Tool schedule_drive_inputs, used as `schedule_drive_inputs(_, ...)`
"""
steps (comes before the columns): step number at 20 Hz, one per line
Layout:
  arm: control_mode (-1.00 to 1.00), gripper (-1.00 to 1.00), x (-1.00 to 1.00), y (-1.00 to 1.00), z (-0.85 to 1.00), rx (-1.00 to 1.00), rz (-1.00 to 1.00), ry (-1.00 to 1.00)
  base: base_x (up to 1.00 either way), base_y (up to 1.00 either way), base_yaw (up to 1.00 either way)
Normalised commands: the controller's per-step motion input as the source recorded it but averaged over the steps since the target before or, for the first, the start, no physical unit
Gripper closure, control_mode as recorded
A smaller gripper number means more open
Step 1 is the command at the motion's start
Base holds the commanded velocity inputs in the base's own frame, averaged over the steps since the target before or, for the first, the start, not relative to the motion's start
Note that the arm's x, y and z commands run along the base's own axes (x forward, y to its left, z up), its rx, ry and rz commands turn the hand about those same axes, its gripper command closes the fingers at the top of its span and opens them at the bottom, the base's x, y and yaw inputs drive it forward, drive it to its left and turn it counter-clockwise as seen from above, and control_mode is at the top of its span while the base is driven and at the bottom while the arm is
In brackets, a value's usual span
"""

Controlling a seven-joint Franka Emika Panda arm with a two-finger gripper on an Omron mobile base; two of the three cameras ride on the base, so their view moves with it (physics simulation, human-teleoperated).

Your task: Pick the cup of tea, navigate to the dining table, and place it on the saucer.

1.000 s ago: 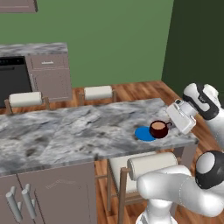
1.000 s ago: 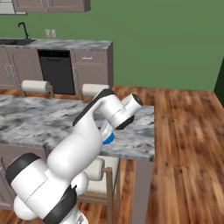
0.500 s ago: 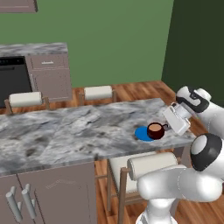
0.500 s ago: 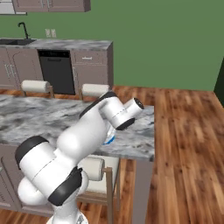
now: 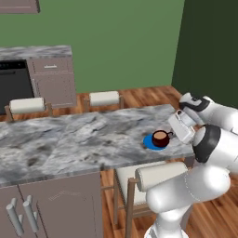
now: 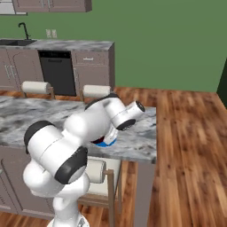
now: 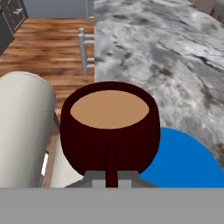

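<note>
The dark maroon cup of tea (image 5: 160, 138) hangs low over the bright blue saucer (image 5: 151, 143) near the right end of the dining table (image 5: 69, 139). My gripper (image 5: 173, 135) reaches in from the right and is shut on the cup's little side handle. In the hand view the cup (image 7: 109, 131) is close up with its tan tea level, the handle running down to my gripper (image 7: 111, 178), and the saucer (image 7: 183, 162) showing below and to its right. I cannot tell whether cup and saucer touch. In the right base view my arm covers the cup; a slice of the saucer (image 6: 107, 143) peeks out.
A cream-cushioned stool (image 5: 160, 177) stands at the table's near side right under the cup, and two more (image 5: 104, 98) (image 5: 27, 105) stand on the far side. The table's right end (image 6: 148, 153) drops to wooden floor. A counter with a black appliance (image 5: 14, 83) lines the back wall.
The cup has shifted a little to the left, further over the saucer, with the gripper still shut on its handle. The arm's elbow has swung higher.
</note>
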Motion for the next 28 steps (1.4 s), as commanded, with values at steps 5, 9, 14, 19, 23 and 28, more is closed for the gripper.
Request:
schedule_drive_inputs(5, -1.00, 1.00, 0.27, -0.13, -0.20, 0.00, 0.00, 0.00, 0.00, 0.00, 0.00)
schedule_drive_inputs(9, -1.00, 1.00, 0.22, -0.17, -0.22, 0.01, 0.00, 0.00, 0.00, 0.00, 0.00)
schedule_drive_inputs(14, -1.00, 1.00, 0.21, -0.12, -0.18, 0.02, 0.00, 0.00, 0.00, 0.00, 0.00)
schedule_drive_inputs(19, -1.00, 1.00, 0.21, 0.00, -0.11, 0.02, 0.00, 0.00, 0.00, 0.00, 0.00)
schedule_drive_inputs(23, -1.00, 1.00, 0.05, 0.00, -0.16, 0.00, 0.00, 0.00, 0.00, 0.00, 0.00)
schedule_drive_inputs(28, -1.00, 1.00, 0.00, 0.00, -0.22, 0.00, 0.00, 0.00, 0.00, 0.00, 0.00)
